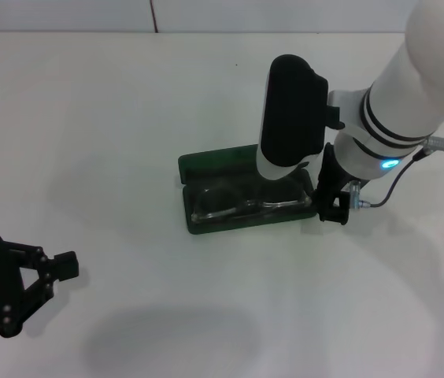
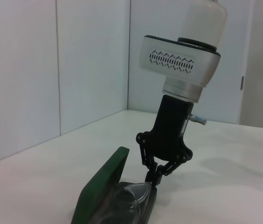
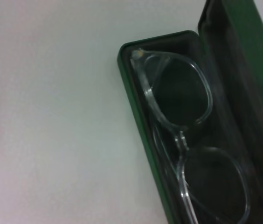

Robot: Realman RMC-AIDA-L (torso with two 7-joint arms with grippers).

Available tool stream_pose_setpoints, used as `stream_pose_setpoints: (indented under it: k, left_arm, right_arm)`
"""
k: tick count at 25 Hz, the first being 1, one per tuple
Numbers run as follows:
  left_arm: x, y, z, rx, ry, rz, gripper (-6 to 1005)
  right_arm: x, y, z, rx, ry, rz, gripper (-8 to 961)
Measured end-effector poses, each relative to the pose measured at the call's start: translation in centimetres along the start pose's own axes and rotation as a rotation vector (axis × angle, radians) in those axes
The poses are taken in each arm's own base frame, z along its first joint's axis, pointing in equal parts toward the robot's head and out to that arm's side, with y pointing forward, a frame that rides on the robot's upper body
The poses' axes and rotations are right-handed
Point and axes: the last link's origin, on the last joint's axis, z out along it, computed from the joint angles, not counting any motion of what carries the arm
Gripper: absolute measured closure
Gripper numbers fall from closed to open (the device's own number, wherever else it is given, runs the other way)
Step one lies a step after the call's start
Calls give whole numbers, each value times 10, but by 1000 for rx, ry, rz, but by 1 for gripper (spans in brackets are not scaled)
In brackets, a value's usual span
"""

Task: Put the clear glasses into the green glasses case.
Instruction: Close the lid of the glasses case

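1. Transparent plastic clear glasses (image 3: 183, 140) lie inside the open dark green rectangular glasses case (image 1: 206, 165).
2. Right gripper (image 2: 155, 178), fingertips pinched together and grasping nothing, hovers at the case's end.
3. Left gripper (image 1: 57, 272), fingers nearly closed, sits well apart from the case.

I count one green case (image 1: 206, 169) on my desk (image 1: 88, 118), lid up, and one pair of clear glasses (image 1: 246, 206) lying inside it. Two hands of mine show: my right hand (image 2: 155, 179) over the case and my left hand (image 1: 61, 268) well apart from it.
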Motion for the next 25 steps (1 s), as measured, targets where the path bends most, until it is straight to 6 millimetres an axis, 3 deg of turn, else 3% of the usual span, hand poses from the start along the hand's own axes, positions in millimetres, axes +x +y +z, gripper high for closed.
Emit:
stream_pose_setpoints:
  k: [15,25]
  left_arm:
    - [1,-1,0,3,3,2,949]
    - [3,-2,1,2,15,-3,949]
  right_arm:
    - [-6,10,-26,52,-20,-16,901]
    - [3,14,-30,51,-42,10,899]
